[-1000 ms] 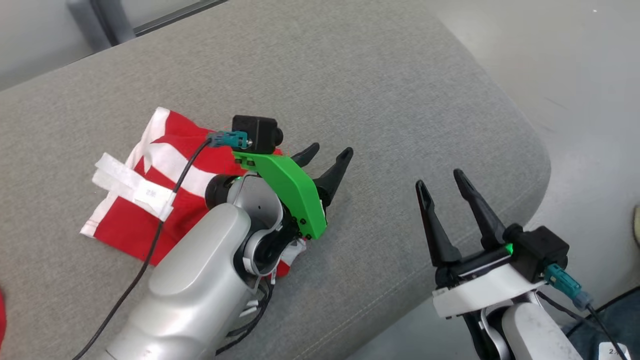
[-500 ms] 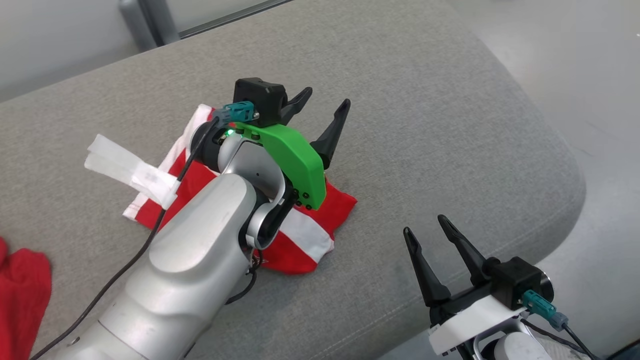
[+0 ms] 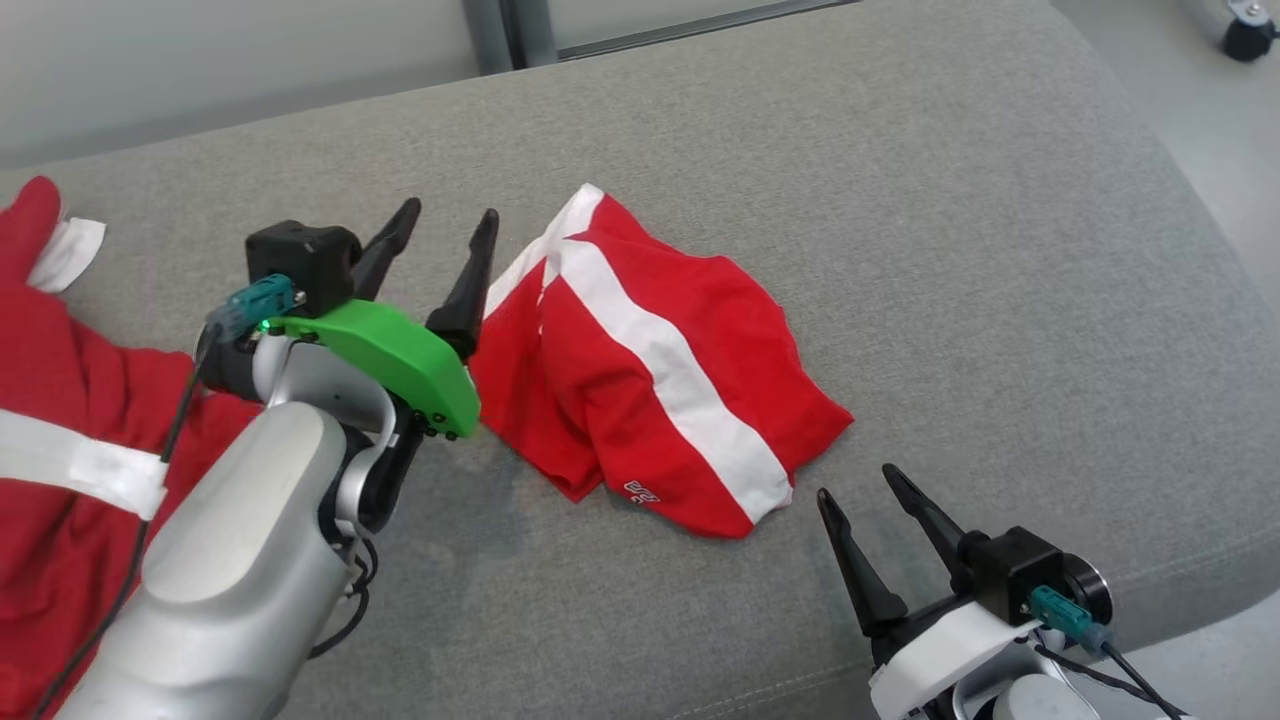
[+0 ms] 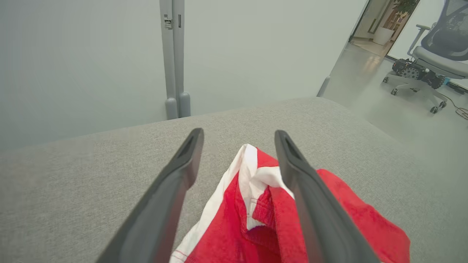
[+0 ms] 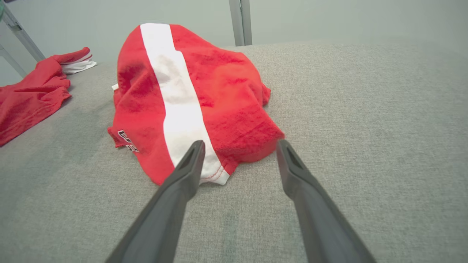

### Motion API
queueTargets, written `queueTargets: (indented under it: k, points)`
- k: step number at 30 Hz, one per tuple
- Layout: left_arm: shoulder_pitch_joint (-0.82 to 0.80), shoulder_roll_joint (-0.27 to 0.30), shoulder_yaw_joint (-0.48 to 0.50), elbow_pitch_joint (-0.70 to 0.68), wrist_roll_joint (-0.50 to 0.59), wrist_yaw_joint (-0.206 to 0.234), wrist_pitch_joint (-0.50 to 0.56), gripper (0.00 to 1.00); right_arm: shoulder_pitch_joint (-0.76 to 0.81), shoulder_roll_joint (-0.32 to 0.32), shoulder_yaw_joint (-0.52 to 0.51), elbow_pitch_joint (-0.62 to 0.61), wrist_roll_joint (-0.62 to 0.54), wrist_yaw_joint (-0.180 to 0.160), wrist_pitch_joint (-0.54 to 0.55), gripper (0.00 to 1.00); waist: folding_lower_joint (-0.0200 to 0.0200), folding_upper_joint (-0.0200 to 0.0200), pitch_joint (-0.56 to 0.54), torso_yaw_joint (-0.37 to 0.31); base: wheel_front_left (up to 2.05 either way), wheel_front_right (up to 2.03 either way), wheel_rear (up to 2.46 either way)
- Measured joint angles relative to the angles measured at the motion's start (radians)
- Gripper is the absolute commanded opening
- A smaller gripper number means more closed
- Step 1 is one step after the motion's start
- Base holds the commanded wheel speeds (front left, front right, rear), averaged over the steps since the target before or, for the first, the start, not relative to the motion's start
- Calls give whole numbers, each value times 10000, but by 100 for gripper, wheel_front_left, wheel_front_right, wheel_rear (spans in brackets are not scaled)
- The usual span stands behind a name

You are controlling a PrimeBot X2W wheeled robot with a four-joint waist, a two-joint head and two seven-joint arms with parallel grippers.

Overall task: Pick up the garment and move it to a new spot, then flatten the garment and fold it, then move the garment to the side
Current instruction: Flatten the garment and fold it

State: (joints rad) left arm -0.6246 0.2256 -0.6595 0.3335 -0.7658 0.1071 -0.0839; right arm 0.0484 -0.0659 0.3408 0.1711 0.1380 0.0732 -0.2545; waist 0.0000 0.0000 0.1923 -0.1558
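Grey couch (image 3: 900,180), pale wall (image 4: 91,54), office chair (image 4: 440,58)

Red white-striped garment (image 3: 650,370) lies bunched on couch (image 3: 900,200).

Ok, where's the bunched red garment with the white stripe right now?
The garment lies mid-frame in the head view on the grey cushion, just right of the left hand and above the right hand.

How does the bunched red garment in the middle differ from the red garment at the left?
The bunched garment is a compact bundle; the left garment lies loose and runs off the picture. The bunched garment has a wide white stripe and a logo; the left garment looks mostly plain red. Both are red with some white.
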Motion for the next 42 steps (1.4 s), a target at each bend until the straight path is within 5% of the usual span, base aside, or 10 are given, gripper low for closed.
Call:
queueTargets:
  k: [13,40,42]
  points:
    - [930,1354,1083,-807,-58,88,-637,100,-536,25,111,1480,-15,146,0,100,0,0,83,1103,0,0,0]
    - [1533,1965,1847,-2151,-278,119,-654,100,-1383,46,334,2778,48,324,0,100,0,0,407,1221,0,0,0]
    - [1633,1969,1879,-2201,-278,119,-648,100,-1448,50,360,2817,71,355,0,94,0,0,410,1260,0,0,0]
